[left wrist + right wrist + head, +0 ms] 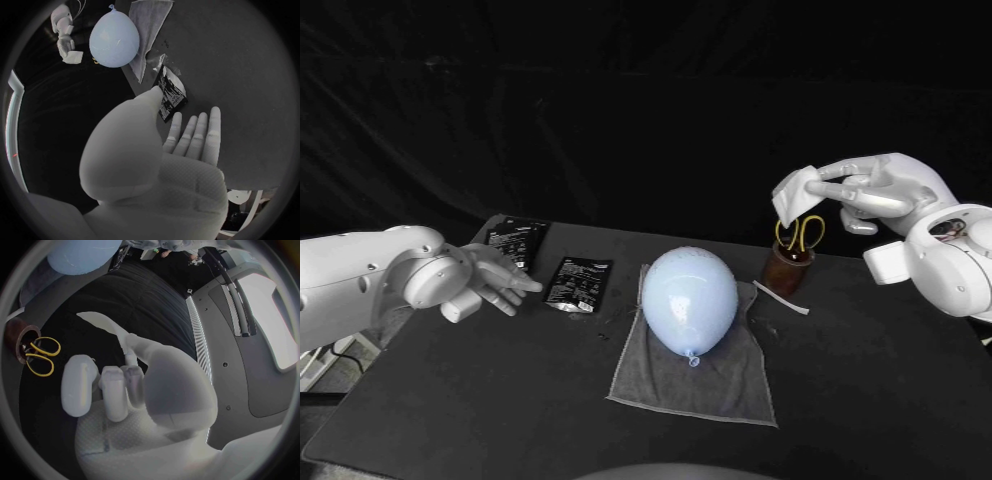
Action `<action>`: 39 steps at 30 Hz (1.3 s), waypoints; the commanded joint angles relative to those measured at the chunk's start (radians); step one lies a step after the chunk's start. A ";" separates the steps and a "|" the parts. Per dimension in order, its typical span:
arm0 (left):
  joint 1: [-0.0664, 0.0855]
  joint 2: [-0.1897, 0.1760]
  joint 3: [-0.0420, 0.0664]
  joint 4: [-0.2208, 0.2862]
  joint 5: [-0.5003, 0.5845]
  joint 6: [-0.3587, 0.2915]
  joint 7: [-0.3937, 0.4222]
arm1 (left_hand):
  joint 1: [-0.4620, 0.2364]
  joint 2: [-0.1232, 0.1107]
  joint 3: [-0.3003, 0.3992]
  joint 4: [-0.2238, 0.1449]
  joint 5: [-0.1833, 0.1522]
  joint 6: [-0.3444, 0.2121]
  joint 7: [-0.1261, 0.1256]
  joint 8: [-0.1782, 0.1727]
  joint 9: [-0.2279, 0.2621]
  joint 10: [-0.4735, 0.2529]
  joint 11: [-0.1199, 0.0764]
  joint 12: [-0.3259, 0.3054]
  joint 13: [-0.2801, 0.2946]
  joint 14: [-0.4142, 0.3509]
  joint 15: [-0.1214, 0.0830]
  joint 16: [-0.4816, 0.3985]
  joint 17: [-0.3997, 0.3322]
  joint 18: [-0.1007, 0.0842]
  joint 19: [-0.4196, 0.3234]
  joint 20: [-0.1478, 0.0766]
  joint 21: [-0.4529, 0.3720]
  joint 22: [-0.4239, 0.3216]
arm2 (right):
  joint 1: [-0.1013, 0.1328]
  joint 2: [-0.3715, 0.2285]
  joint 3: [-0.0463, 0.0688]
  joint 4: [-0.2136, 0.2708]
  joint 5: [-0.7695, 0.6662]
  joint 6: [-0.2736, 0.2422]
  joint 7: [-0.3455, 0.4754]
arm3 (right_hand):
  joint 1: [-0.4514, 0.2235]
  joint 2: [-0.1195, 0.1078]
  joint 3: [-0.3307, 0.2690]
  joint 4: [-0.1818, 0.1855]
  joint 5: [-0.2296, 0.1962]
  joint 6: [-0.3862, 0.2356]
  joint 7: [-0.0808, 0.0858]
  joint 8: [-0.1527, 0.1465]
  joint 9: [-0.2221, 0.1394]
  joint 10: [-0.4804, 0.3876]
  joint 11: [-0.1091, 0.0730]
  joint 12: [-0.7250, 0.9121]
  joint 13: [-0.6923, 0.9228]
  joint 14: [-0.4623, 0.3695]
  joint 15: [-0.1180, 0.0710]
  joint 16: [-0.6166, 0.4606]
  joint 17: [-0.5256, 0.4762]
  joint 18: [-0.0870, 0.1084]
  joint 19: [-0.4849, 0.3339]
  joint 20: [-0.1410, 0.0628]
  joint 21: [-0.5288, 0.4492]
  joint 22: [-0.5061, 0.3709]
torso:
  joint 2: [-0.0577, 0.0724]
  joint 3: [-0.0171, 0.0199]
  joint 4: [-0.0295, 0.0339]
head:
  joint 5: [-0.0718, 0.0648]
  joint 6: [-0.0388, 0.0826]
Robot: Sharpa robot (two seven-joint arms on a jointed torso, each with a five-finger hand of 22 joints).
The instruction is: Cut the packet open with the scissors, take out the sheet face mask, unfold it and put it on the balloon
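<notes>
1. The right hand (874,192) is raised at the upper right of the head view, clear of the table (877,400). Its fingers are pinched together on a folded white face mask (802,190).
2. The face mask sticks out of that grip toward the middle of the frame, up in the air and well apart from the balloon (689,298). The right wrist view shows the fingers curled in, with a pale corner of the mask rising from between them.
3. Just below the mask, a pair of scissors (799,234) with yellow handles stands blades-down in a brown cup (788,272), right of centre.
4. A thin pale strip (782,298) lies flat on the table at the foot of the cup, between the cup and the cloth (704,380).
5. The left hand (480,285) sits at the middle left of the frame, above the table. Its fingers are spread apart and it holds nothing.
6. A black packet (577,283) lies flat just right of the left hand's fingertips. A second packet (516,240) lies a little farther up and to the left, partly behind the hand.
7. The pale blue balloon lies in the centre of the frame, resting on the grey cloth with its knot toward the bottom edge. The cloth spreads from under the balloon toward the lower middle.
</notes>
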 commanded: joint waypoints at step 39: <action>0.046 0.422 0.045 -0.165 0.002 -0.115 0.672 | -0.116 0.068 0.229 -0.197 -0.003 0.441 0.001 -0.193 -0.133 0.500 -0.170 0.075 0.023 0.537 -0.211 0.657 0.470 0.074 0.243 -0.179 0.741 0.440 | -0.096 0.053 -0.012 0.007 -0.122 -0.044 -0.069 | -0.001 0.008 0.003 -0.010 0.005 0.000 0.000 0.010 0.042 0.083 -0.003 0.001 0.232 0.104 -0.005 0.007 0.263 0.002 -0.003 -0.004 -0.010 0.113 | 0.001 0.0013 -0.0026 | -0.245 0.023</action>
